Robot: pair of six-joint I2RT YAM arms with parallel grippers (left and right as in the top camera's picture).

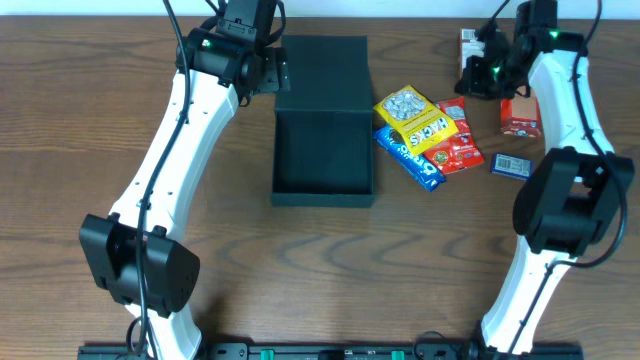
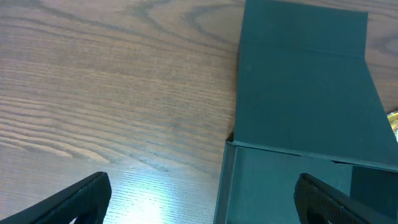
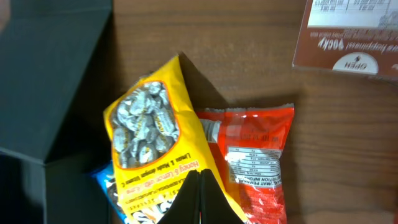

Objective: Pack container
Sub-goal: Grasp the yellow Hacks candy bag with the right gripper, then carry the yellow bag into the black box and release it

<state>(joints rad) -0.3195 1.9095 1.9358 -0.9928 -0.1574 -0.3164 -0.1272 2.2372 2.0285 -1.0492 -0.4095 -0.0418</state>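
Left gripper [image 2: 203, 185], fingers [image 2: 74, 199] spread wide apart, hovers over the wood-grain table [image 1: 60, 120] at 10 o'clock of the matte black, shallow square cardboard container [image 1: 322, 150]. The container sits at table centre, open, its flat flap lid [image 1: 322, 68] lying toward 12 o'clock. At its 3 o'clock overlap a yellow snack packet [image 1: 410, 115], a blue snack packet [image 1: 405, 152] and a red snack packet [image 1: 458, 145]. Right gripper [image 3: 200, 179], fingers pressed together, hangs at 2 o'clock near the small red cartons [image 1: 520, 115].

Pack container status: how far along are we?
Done: the container has its lid folded open; inside is bare. In hand: nothing. The left gripper has jaws open by the lid; the right gripper has jaws shut, empty, facing the yellow packet. Left: it, the blue packet and the red packet lie outside the container, unpacked.
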